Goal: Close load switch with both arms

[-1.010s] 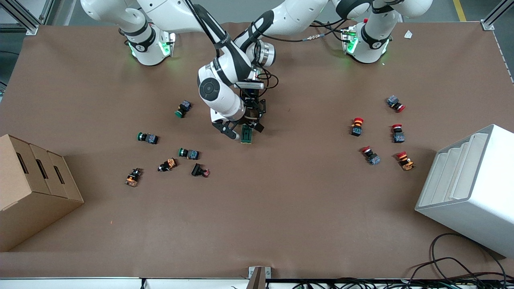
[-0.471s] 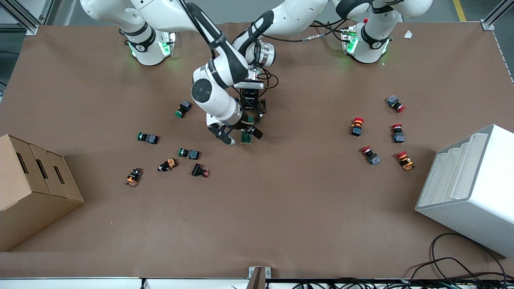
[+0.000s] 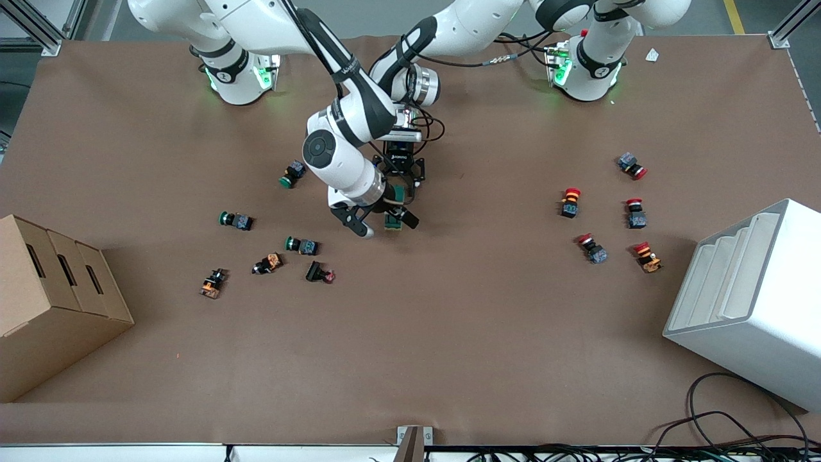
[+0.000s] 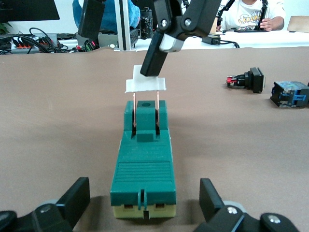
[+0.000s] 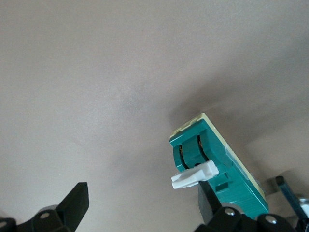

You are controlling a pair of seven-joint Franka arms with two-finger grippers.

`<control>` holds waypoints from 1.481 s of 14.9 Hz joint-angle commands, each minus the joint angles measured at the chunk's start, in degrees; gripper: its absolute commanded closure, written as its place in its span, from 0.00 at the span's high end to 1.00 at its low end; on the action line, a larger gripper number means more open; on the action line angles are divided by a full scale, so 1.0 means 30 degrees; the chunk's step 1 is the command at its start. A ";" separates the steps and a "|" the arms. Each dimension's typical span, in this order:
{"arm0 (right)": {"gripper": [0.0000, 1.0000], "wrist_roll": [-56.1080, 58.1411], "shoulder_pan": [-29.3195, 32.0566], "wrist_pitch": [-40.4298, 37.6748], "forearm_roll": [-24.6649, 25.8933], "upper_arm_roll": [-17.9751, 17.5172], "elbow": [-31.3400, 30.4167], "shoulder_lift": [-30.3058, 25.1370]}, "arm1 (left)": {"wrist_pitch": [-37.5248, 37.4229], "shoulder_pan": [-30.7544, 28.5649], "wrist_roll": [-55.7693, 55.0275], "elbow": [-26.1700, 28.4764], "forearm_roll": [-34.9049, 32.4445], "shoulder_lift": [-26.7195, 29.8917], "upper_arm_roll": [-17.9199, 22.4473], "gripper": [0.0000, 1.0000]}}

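The load switch (image 3: 392, 222) is a dark green block with a cream base, lying mid-table. In the left wrist view the load switch (image 4: 144, 164) has its white lever (image 4: 146, 85) raised on two copper blades at the end away from that camera. My left gripper (image 4: 143, 205) is open, low at the table, with one finger on each side of the switch's near end and apart from it. My right gripper (image 5: 142, 203) is open, and one of its fingers (image 4: 155, 58) touches the white lever (image 5: 194, 175). In the front view the left gripper (image 3: 402, 186) and the right gripper (image 3: 380, 221) crowd the switch.
Green-capped push buttons (image 3: 292, 174) (image 3: 235, 220) (image 3: 301, 244) and other small parts lie toward the right arm's end, beside a cardboard box (image 3: 51, 301). Red-capped buttons (image 3: 569, 201) lie toward the left arm's end, beside a white rack (image 3: 750, 301).
My right arm's wrist has swung toward its own end of the table, and its gripper has shifted over the switch toward the front camera. The left gripper has stayed put.
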State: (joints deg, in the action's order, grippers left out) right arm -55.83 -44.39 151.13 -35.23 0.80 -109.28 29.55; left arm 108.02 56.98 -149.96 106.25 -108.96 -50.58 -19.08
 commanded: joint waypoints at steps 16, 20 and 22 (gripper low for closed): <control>1.00 0.0474 0.0177 -0.0218 0.1049 0.1197 0.2968 0.2574 | 0.0146 0.0051 0.0824 -0.0203 0.0608 -0.0895 -0.0025 0.99; 1.00 0.0561 0.0236 -0.5099 0.4377 0.3038 0.4313 0.1671 | 0.0146 -0.0008 0.1674 -0.0407 0.1571 -0.0690 -0.0083 0.99; 1.00 0.1463 0.0324 -0.7299 0.6811 0.3860 0.4608 0.0936 | 0.0175 -0.0037 0.2521 -0.0933 0.2798 -0.0486 -0.0142 0.99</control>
State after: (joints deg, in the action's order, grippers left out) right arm -54.20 -44.11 135.57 -20.77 10.56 -95.98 35.63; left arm 107.83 57.08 -146.05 104.91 -105.53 -50.63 -19.48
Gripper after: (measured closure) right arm 0.000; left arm 0.004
